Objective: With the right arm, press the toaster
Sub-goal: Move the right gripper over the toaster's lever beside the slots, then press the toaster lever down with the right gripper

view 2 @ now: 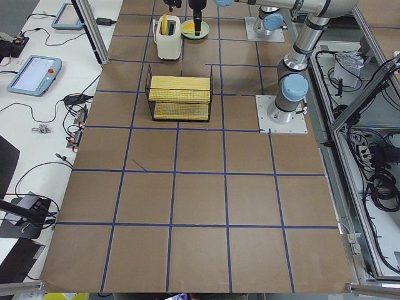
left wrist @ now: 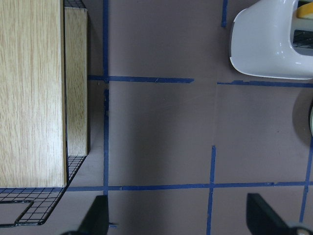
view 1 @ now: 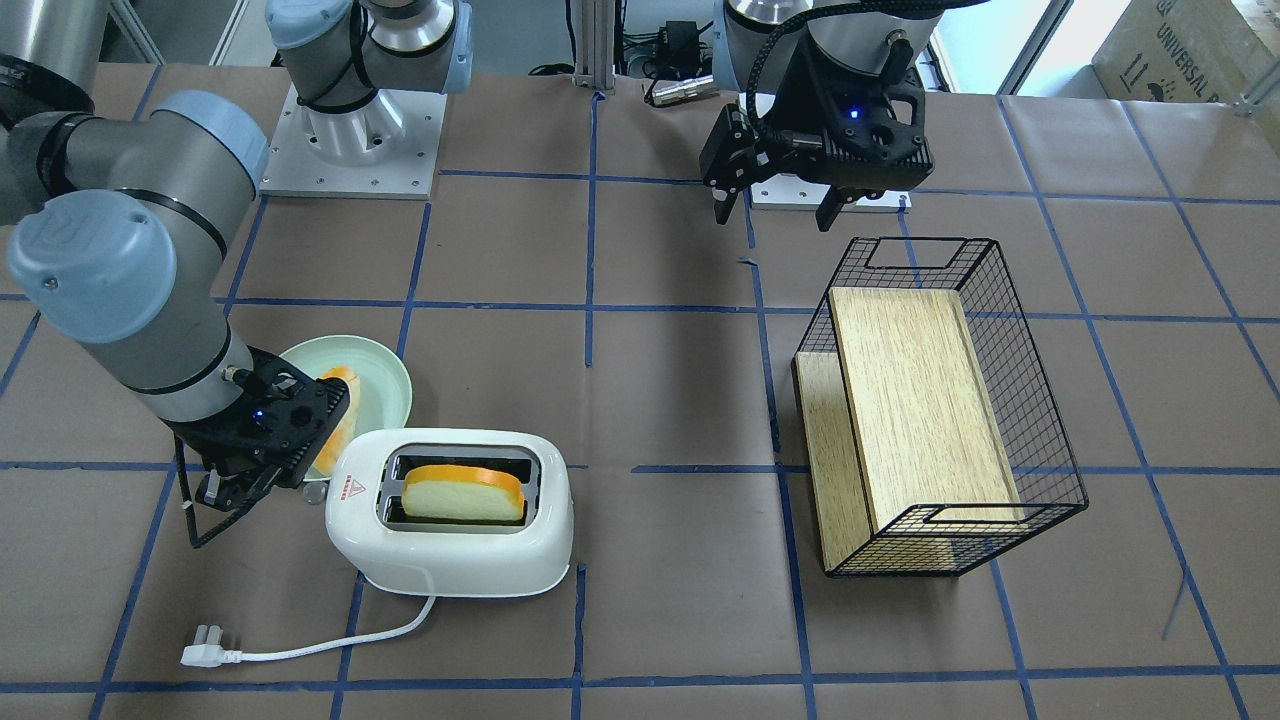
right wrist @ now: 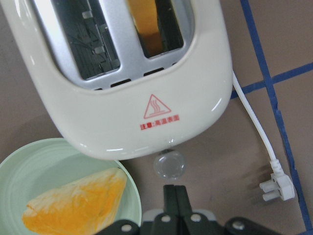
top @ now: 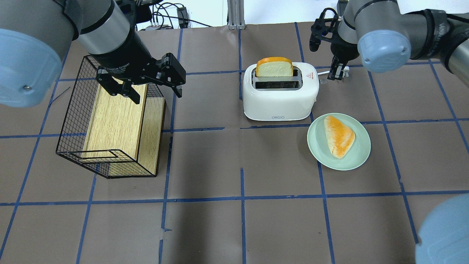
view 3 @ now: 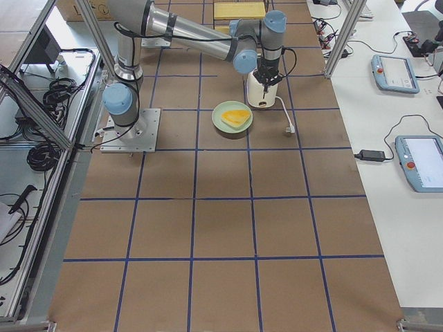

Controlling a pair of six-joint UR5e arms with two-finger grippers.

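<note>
Toaster (view 1: 450, 520) on the tabletop (view 1: 680, 400), close to the green plate (view 1: 385, 385), with a bread slice (view 1: 462, 492) in one slot.
Only the right wrist view shows its clear knob (right wrist: 168, 165), with the right claw (right wrist: 174, 191) clenched empty just beside it. Overhead, the left claw (top: 157, 94) hangs released near the wire basket (top: 73, 146).

The right gripper (right wrist: 174, 192), fingers together, sits in a tight pocket at the toaster's (right wrist: 127, 98) end: plate (right wrist: 29, 161) and bread (right wrist: 78, 203) crowd one side, cord (right wrist: 254, 122) and plug (right wrist: 278, 186) the other. Open table (top: 205, 165) stretches from toaster to wire basket (top: 73, 121), well apart, where the left gripper (top: 155, 96) hangs spread near the basket.
</note>
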